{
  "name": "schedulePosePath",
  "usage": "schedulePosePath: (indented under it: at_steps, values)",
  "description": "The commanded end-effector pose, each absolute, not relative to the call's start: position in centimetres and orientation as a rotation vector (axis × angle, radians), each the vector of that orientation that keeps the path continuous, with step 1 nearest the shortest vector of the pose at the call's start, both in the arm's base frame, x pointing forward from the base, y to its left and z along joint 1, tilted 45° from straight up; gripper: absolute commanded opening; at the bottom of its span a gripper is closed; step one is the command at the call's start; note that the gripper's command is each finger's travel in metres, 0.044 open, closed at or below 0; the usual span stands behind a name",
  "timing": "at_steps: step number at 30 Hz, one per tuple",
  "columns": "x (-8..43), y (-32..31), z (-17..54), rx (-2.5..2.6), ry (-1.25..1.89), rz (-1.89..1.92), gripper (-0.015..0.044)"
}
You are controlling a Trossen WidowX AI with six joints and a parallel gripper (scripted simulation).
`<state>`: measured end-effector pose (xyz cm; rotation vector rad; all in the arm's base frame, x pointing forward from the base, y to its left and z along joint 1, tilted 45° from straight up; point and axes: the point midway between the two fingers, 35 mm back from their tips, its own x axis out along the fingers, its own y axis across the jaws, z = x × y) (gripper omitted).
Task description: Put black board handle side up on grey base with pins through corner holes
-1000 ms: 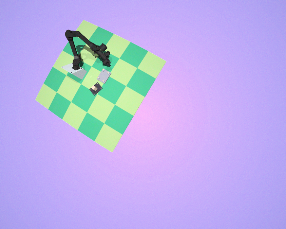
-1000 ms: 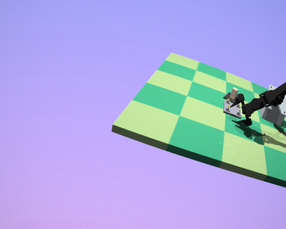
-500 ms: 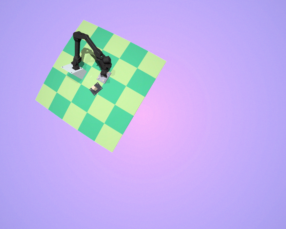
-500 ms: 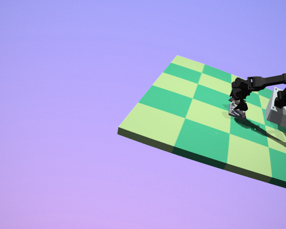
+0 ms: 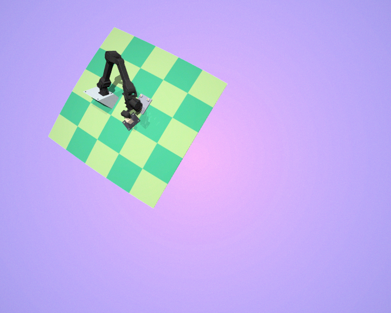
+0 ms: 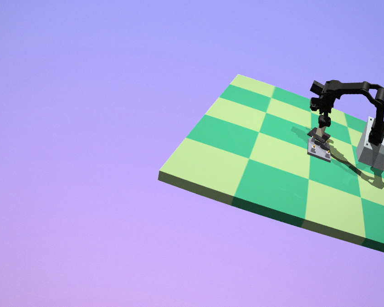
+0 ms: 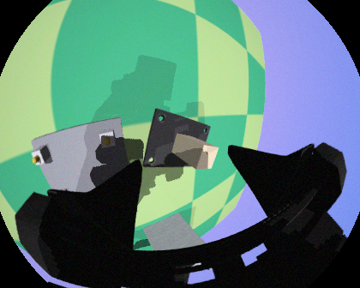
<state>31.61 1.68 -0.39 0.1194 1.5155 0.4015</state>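
Observation:
The black board (image 5: 135, 121) (image 6: 313, 134) (image 7: 159, 143) lies on the table, with its square beige handle (image 5: 129, 120) (image 6: 320, 131) (image 7: 193, 150) standing up. The grey base (image 5: 147, 103) (image 6: 318, 154) (image 7: 69, 169) is beside it, with gold pins on its posts. In the top view my arm covers part of the base. My gripper (image 6: 323, 124) (image 7: 186, 157) is open and empty above the board. In the wrist view the handle shows between the two fingertips, and the left finger covers the lower part of the base.
The robot's pale mount (image 5: 93, 93) (image 6: 367, 154) (image 7: 174, 232) stands on the same checkered table (image 5: 138, 148) (image 6: 274, 145) (image 7: 125, 30). The arm arches from the mount to the board. The arm's shadow falls across part of the base in the wrist view.

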Motion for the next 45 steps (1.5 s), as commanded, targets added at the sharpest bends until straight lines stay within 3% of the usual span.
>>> schedulePosePath:
  at_steps: [1, 7, 13, 45]
  values:
    - [30.7, -2.5, -1.6, 0.388, 1.602, 0.411, 0.0440]
    - [29.2, -7.1, -2.4, 0.781, 1.621, 0.421, 0.0440]
    - [29.2, -7.2, -2.4, 0.793, 1.619, 0.421, 0.0440]
    - [29.1, -2.0, -7.7, 0.794, 1.618, 0.422, 0.0440]
